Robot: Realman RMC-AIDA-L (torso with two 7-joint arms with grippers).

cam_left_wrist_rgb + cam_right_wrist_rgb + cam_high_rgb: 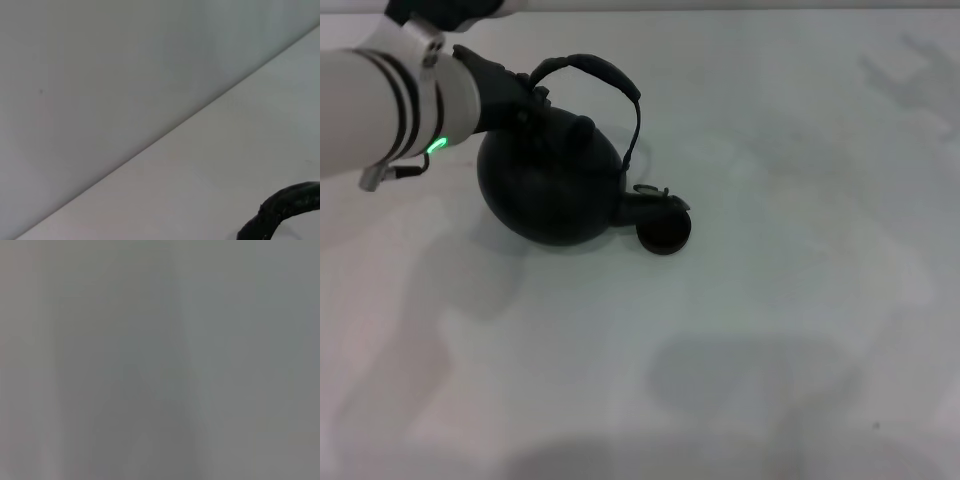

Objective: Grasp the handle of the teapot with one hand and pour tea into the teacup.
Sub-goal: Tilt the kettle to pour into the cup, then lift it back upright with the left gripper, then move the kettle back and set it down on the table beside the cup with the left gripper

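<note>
The matte black teapot (555, 185) is left of centre in the head view, tipped to the right. Its short spout (645, 205) points down at the small dark teacup (664, 231), which stands on the table right against the spout's tip. The arched handle (605, 75) loops over the pot's top. My left gripper (525, 95) reaches in from the upper left and is shut on the handle's left end, just above the pot's shoulder. A piece of the rough handle (285, 205) shows in the left wrist view. My right gripper is out of view.
The white table (770, 330) stretches around the pot and cup. Its far edge meets a pale wall (125, 75) behind. My left arm's white forearm (380, 105) with a green light lies over the table's upper left.
</note>
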